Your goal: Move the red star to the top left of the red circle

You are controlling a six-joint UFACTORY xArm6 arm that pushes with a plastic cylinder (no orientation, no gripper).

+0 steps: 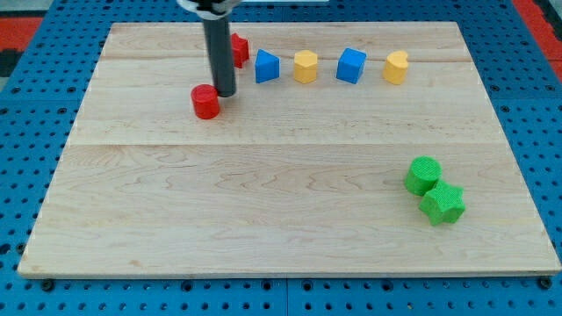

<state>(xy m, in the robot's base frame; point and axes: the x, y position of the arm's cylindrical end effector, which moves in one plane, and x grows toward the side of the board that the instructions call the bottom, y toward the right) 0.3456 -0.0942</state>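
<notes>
The red circle (205, 102) lies on the wooden board toward the view's upper left. The red star (239, 49) lies up and to the right of it, partly hidden behind my dark rod. My tip (225, 92) rests on the board just right of the red circle, close to or touching it, and below the red star.
A row runs rightward from the red star: blue block (267, 67), yellow block (305, 66), blue block (351, 65), yellow block (396, 67). A green circle (423, 175) and green star (443, 204) touch at the lower right. The board's edge (79, 123) borders blue pegboard.
</notes>
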